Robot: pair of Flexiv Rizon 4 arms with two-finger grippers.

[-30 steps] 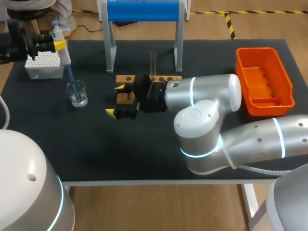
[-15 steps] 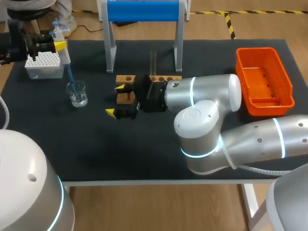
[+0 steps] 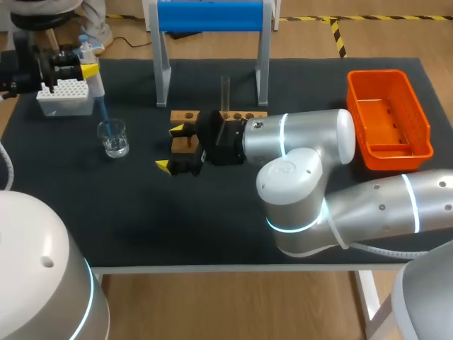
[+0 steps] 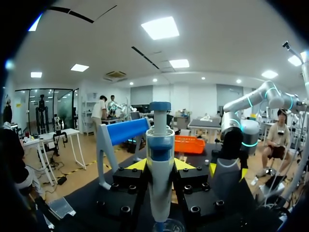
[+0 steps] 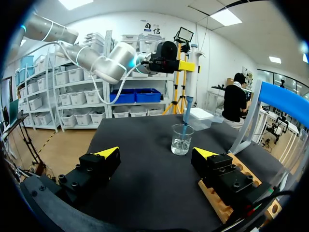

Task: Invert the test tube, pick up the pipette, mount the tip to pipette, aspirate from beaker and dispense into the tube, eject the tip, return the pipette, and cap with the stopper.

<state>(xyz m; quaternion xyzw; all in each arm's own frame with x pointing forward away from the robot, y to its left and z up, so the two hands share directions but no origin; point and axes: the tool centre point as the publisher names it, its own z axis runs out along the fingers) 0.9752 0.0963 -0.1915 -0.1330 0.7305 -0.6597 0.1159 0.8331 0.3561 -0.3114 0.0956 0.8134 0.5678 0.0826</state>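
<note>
Barely anything's moved: left hand (image 4: 161,166) held still, clamped on the pipette (image 3: 97,88), tip in the beaker (image 3: 113,138) far left. Right hand (image 3: 172,148) is wide open and empty by the rack (image 3: 185,115). Tube (image 3: 225,92) stands upright mid-desk, so I'd say we're aspirating — dispensing, ejecting, returning and capping still to do.

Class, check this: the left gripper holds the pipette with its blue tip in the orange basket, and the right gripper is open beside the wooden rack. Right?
Not quite. The head view shows the blue tip in the beaker, not the orange basket across the table. The left gripper does hold the pipette, and the right gripper is open beside the wooden rack.
</note>
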